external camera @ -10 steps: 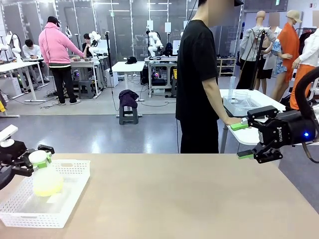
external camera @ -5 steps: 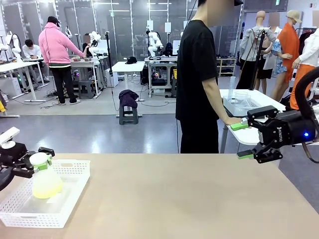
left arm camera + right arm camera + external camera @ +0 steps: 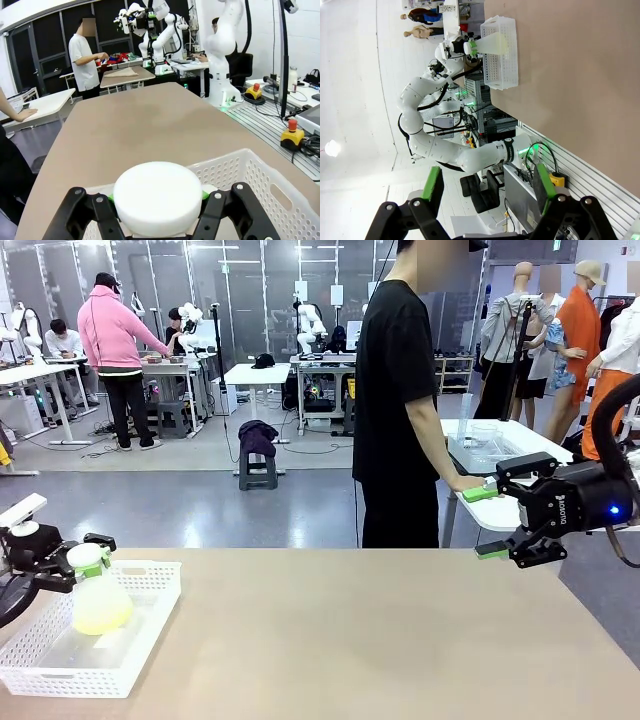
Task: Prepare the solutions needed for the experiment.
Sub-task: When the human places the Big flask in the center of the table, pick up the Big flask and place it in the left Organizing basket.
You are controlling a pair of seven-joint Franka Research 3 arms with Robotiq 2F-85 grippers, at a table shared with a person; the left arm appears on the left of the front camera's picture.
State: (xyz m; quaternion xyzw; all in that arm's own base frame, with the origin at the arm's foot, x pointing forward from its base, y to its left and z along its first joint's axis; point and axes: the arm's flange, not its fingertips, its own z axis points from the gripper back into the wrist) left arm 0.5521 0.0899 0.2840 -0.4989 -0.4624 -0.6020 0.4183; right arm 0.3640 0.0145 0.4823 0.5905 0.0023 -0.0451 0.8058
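Observation:
A frosted conical flask (image 3: 101, 604) with pale yellow liquid in its base and a white cap (image 3: 157, 197) stands upright inside a white perforated basket (image 3: 140, 640) at the table's left front. My left gripper (image 3: 86, 562) is shut on the flask's neck just under the cap, its green pads (image 3: 204, 194) pressed against it. The right wrist view shows that same flask (image 3: 492, 42) and basket (image 3: 506, 75) far off. My right gripper (image 3: 487, 522) hangs open above the table's right far edge, nothing between its green fingers (image 3: 434, 184).
A person in black (image 3: 395, 390) stands beyond the far edge, one hand (image 3: 465, 483) resting on a white side table (image 3: 500, 450) with a clear tray. The tan tabletop (image 3: 370, 640) stretches bare between the basket and my right gripper.
My left gripper and the flask have shifted slightly to the right inside the basket. The right gripper and the person have not moved.

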